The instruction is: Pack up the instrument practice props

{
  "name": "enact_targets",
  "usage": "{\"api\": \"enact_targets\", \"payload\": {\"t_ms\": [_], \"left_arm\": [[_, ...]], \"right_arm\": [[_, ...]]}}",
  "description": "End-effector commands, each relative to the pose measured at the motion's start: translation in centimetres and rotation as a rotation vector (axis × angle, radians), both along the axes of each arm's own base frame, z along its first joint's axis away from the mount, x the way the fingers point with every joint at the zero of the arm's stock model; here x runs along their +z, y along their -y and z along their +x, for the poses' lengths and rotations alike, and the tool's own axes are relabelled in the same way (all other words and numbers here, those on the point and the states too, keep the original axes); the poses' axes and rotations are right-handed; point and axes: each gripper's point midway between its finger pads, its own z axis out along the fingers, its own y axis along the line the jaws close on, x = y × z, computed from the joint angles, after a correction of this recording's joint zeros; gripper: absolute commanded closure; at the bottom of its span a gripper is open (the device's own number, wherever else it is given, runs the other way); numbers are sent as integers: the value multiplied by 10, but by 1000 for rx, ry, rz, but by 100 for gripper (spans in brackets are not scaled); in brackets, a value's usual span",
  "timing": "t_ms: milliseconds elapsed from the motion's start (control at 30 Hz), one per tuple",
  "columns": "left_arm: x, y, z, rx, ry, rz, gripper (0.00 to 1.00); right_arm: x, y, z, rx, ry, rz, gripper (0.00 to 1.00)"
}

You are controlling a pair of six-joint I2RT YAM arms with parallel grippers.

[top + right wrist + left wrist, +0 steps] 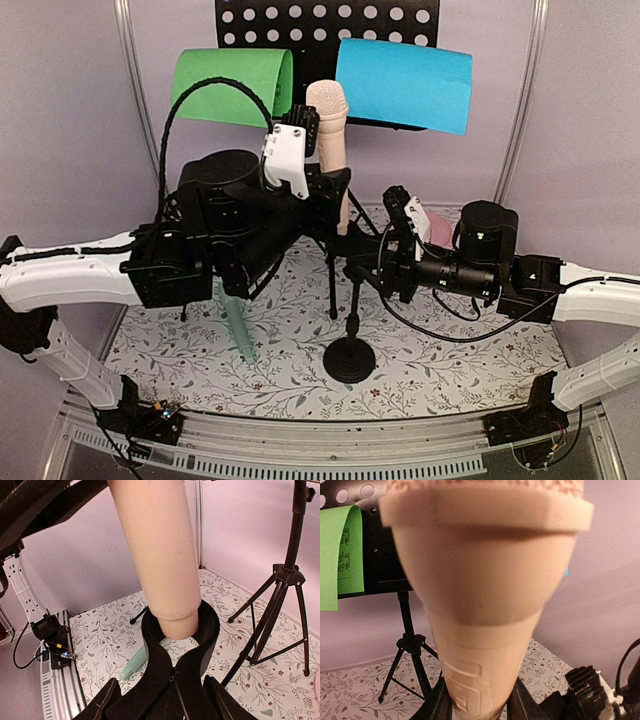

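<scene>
Right up against the left wrist lens is the pink toy microphone (485, 580), filling the frame. Its grille head is at the top edge and its handle tapers to the bottom centre, where the left claw (481, 707) is clamped on it, a dark finger (439, 705) on each side. From above, that left claw (335, 190) holds the microphone (328, 115) upright just above the frame's centre, head up, in front of the gap between the two sheets. Over to the right claw (165, 702): it's about half open, fingers (106, 700) hugging the stem of the black mic support (202, 630) at the bottom of its view. The microphone's (155, 545) butt end sits inside the support's ring, though whether it touches the ring I cannot tell. In the overhead shot the right claw (375, 262) reaches in from the right at mid-frame, and the support (350, 362) stands on its round base on the flowered desk (450, 360) at lower centre. Further out, the mint toy microphone (238, 325) lies on the desk at lower left, partly under the left arm. Along the top of the frame, the black perforated music rack (325, 20) carries the green music sheet (232, 88) on the left and the blue music sheet (405, 85) on the right. Its tripod legs (280, 605) stand on the desk at the right of the right wrist view.
</scene>
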Motion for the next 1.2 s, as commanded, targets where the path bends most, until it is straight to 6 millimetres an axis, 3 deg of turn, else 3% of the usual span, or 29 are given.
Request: {"api": "enact_targets", "payload": {"t_ms": [0, 333, 467, 600, 767, 967, 1167], "left_arm": [[36, -16, -6, -7, 47, -48, 100], [57, -49, -9, 36, 67, 45, 100], [56, -72, -10, 66, 64, 74, 100], [34, -92, -11, 71, 19, 106, 100], [-10, -121, -7, 95, -148, 135, 100], [-40, -146, -6, 95, -280, 120, 100], [-81, -176, 2, 114, -492, 117, 100]], "right_arm": [[0, 1, 0, -1, 9, 1, 100], [2, 0, -5, 28, 27, -7, 100], [-37, 2, -23, 112, -47, -55, 100], [-77, 9, -33, 130, -137, -97, 100], [-92, 18, -32, 91, -156, -90, 100], [-85, 16, -24, 65, -128, -84, 100], [-58, 25, 2, -81, -36, -67, 100]]}}
